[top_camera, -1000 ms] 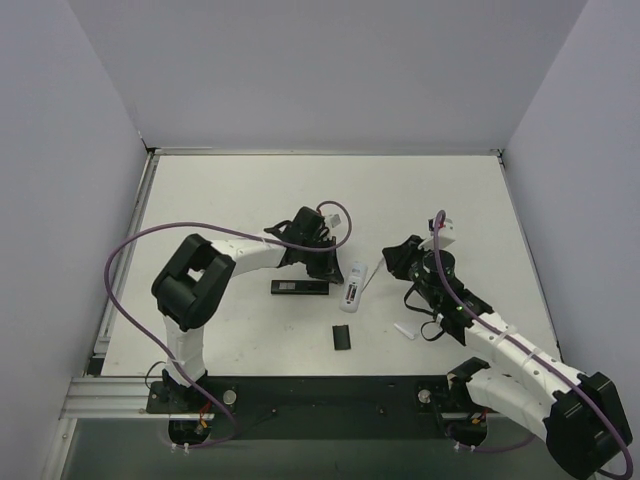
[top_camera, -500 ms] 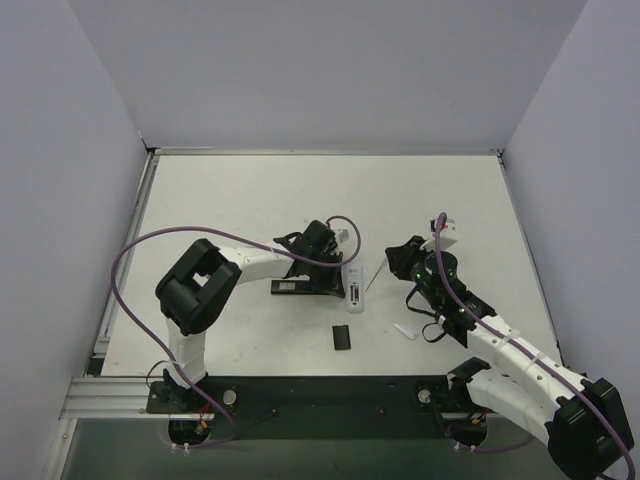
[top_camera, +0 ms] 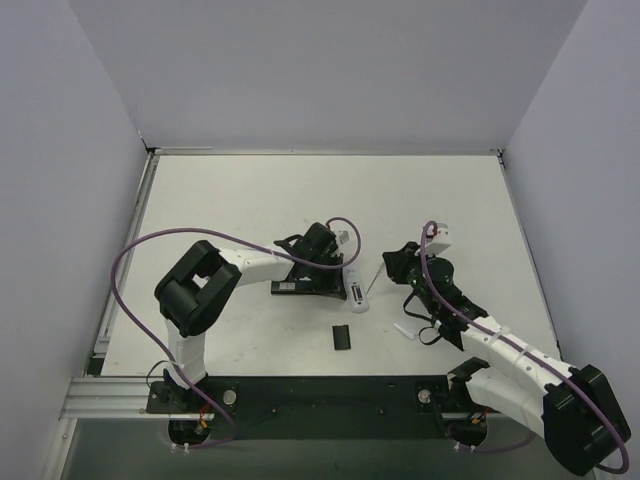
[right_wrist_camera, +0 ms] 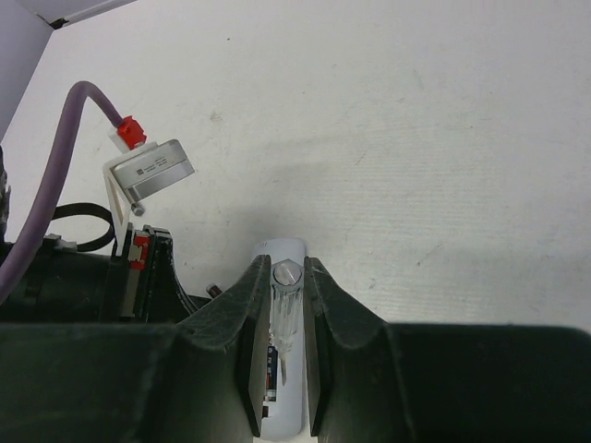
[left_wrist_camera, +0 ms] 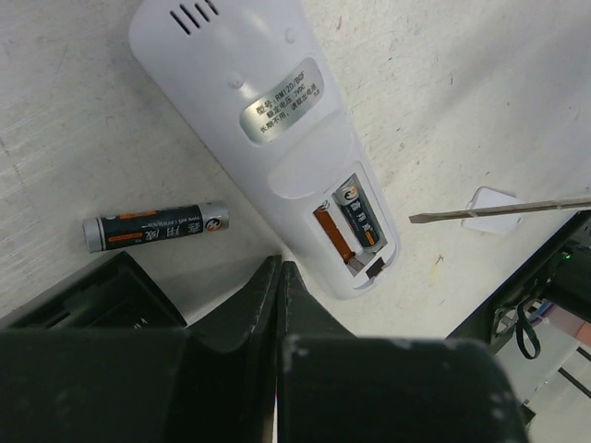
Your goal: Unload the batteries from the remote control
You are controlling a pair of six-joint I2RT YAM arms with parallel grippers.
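The white plastic remote control [left_wrist_camera: 268, 120] lies back-up with its bay uncovered so I can reach in: one slim dark cylindrical battery [left_wrist_camera: 362, 220] sits in the bay next to a bare orange slot, and the other dark battery [left_wrist_camera: 155, 227] lies loose on the surface just beside the remote. My left tool [left_wrist_camera: 280, 269] is pinched together on nothing, its tips near the bay, while my right tool [right_wrist_camera: 283, 275] clamps a slim clear-handled screwdriver [left_wrist_camera: 503, 209] with the blade aimed at the bay, likely to lever that seated battery out. The off-white matte surface [top_camera: 230, 200] looks scuffed and is boxed in by plain pale walls [top_camera: 330, 70]
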